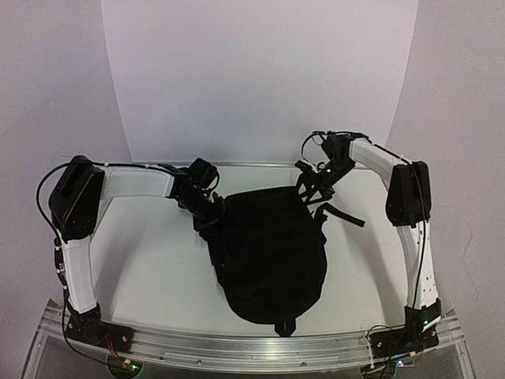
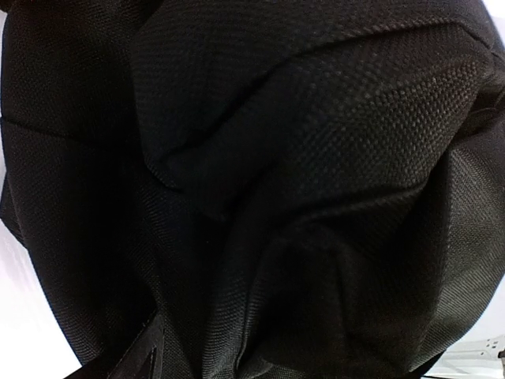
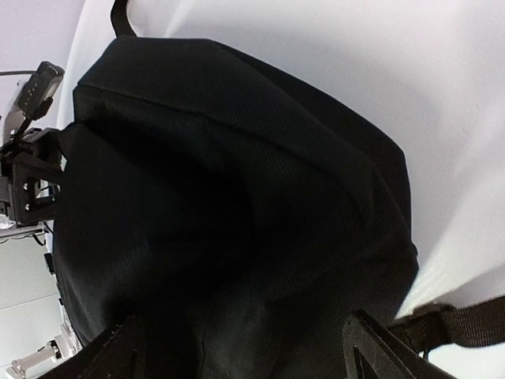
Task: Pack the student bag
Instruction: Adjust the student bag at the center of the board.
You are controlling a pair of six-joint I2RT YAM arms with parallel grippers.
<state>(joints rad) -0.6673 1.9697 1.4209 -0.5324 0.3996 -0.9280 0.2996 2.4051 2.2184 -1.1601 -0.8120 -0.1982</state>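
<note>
The student bag (image 1: pixel 272 253) lies flat in the middle of the white table (image 1: pixel 150 260), its rounded end toward the near edge and its straps (image 1: pixel 343 213) trailing off the far right corner. The left gripper (image 1: pixel 209 212) is pressed against the bag's far left edge. Its wrist view shows only black weave, but its jaws are partly open. The right gripper (image 1: pixel 314 188) hangs over the far right corner, fingers (image 3: pixel 371 351) spread wide, with the bag's fabric bulging up between them.
</note>
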